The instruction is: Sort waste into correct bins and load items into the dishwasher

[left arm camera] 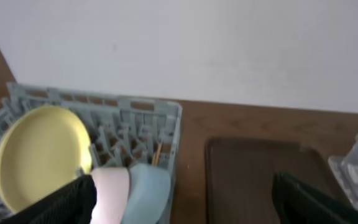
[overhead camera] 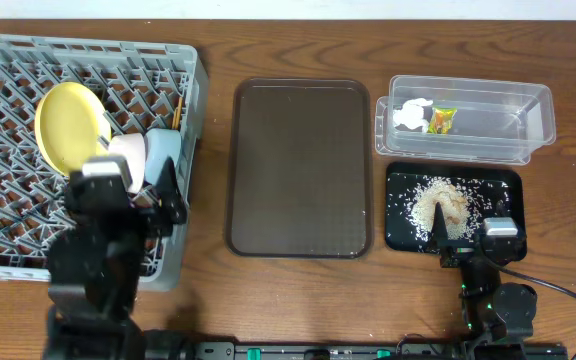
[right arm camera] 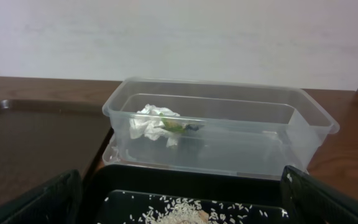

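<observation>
Grey plastic is carrying the dishes. The dish rack (overhead camera: 98,47) is sitting at the left of the table, and the yellow plate (overhead camera: 66,125) is leaning on edge in its back half. Just beside the plate, the white bowl (overhead camera: 128,153) and the light blue bowl (overhead camera: 164,148) are standing on edge against each other. The chopsticks (overhead camera: 177,108) are poking up behind them by the rack's right wall.

At the far right, the clear tub (overhead camera: 503,125) is holding the white tissue (overhead camera: 409,116) and the green-yellow wrapper (overhead camera: 443,120) side by side at its left end. The black tray (overhead camera: 503,190) is lying just in front of the tub, with the rice scraps (overhead camera: 438,200) heaped on its middle.

I am holding my left gripper (overhead camera: 136,182) over the rack's right side, close to the two bowls. Its fingers are spreading wide and gripping nothing, though I cannot tell whether one is touching the white bowl. I am hovering my right gripper (overhead camera: 468,230) at the near edge of the black tray, its fingers likewise wide apart and one fingertip hanging over the rice.

Between the rack and the bins, the dark brown serving tray (overhead camera: 301,170) is lying on the wooden table (overhead camera: 298,290).
</observation>
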`<state>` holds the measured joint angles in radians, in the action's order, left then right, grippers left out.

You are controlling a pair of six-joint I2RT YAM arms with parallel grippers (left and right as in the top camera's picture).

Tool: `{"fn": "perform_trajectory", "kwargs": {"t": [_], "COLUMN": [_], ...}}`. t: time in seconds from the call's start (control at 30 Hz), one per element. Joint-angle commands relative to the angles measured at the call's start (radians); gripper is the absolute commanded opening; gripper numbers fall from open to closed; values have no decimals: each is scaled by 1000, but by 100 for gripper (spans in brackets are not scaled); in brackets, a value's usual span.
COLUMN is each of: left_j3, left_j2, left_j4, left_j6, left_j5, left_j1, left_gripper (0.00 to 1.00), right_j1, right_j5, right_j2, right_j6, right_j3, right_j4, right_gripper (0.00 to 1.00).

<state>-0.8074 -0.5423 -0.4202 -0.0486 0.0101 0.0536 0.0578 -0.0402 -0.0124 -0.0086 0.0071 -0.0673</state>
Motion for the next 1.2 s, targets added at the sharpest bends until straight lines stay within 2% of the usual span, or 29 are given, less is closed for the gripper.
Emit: {"fn": "perform_trajectory", "kwargs": {"t": [0.0, 0.37, 0.57, 0.73, 1.17], "left_j3": [206, 600, 729, 801, 803], "left_j2": [171, 491, 540, 541, 536], "left_j4": [102, 277, 360, 419, 355], "left_j6": [10, -14, -17, -17, -16], "left_j5": [58, 58, 61, 61, 58], "left_j1": [-14, -14, -13, -13, -13], "left_gripper": [91, 91, 91, 91, 91], "right_j1": [-6, -6, -6, -6, -6], "right_j5": [0, 0, 0, 0, 0], "right_j2": [5, 5, 5, 5, 5], "right_j6": [-7, -7, -7, -7, -7], "right_j3": [-2, -2, -2, -2, -2], "right_j4": [-4, -4, -4, -4, -4], "right_gripper": [99, 99, 99, 99, 99]}}
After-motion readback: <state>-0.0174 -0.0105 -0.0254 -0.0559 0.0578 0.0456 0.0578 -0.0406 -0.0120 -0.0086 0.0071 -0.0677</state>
